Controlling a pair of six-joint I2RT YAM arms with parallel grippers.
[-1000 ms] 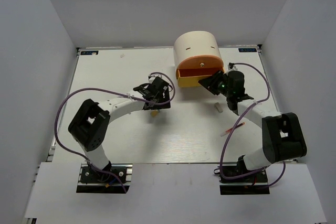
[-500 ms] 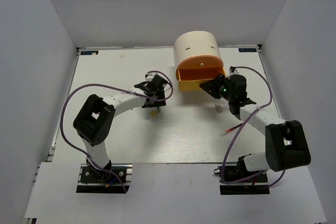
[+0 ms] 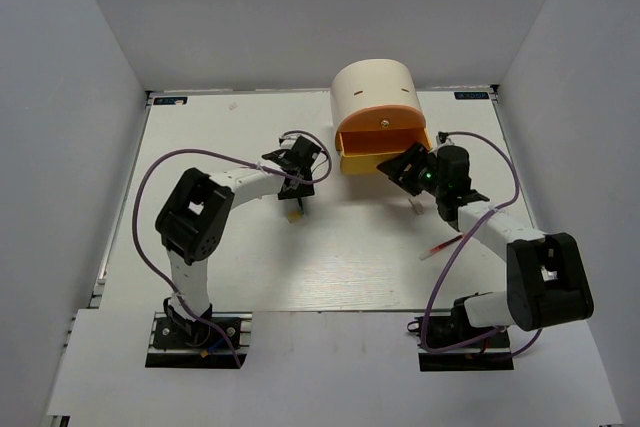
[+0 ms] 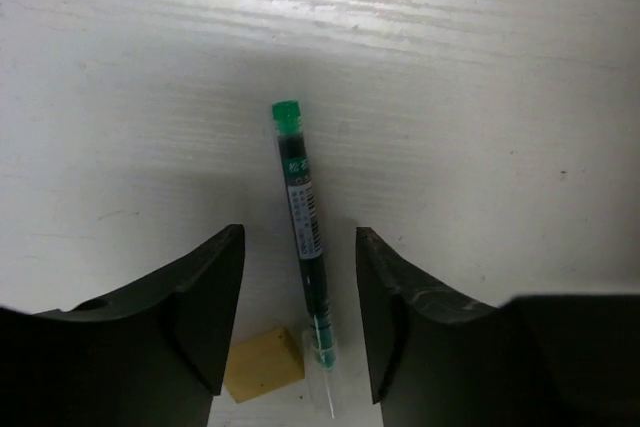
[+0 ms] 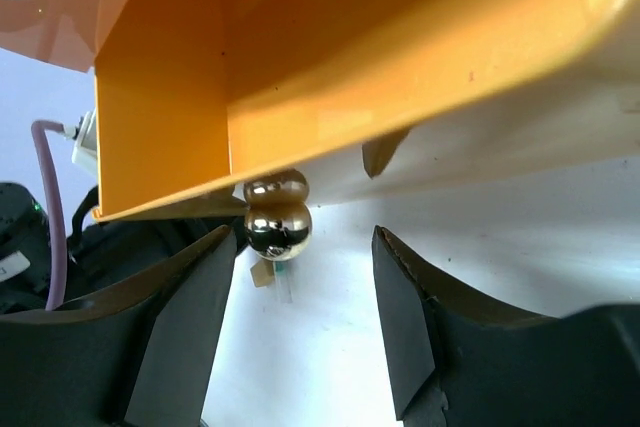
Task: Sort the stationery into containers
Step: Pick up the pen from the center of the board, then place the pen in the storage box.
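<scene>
One cream drum unit (image 3: 372,87) stands at 1 o'clock from the middle of the table (image 3: 220,247). It holds two drawers. The orange drawer (image 3: 372,120) sits closed on top, and the yellow drawer (image 3: 362,159) below it is pulled out toward 6 o'clock. Each drawer carries one small gold knob.

The right gripper (image 5: 305,237) is at the front of the yellow drawer with its jaws spread wide. That drawer's knob (image 5: 278,229) sits just ahead of the fingertips, nearer the left one, and it is not clamped. Nothing is held.

The left gripper (image 4: 300,235) hangs over the table at 8 o'clock from the drum, with its jaws wide apart and empty. One green-ended highlighter (image 4: 303,237) lies flat between the two fingers, its green cap pointing to 12 o'clock in the wrist view and its clear tip to 6. One tan eraser (image 4: 263,367) lies just beside that tip, at its 8 o'clock.

At 5 o'clock from the drum lies one small pale piece (image 3: 415,207), too small to identify. One red pen (image 3: 447,243) lies farther out the same way.
</scene>
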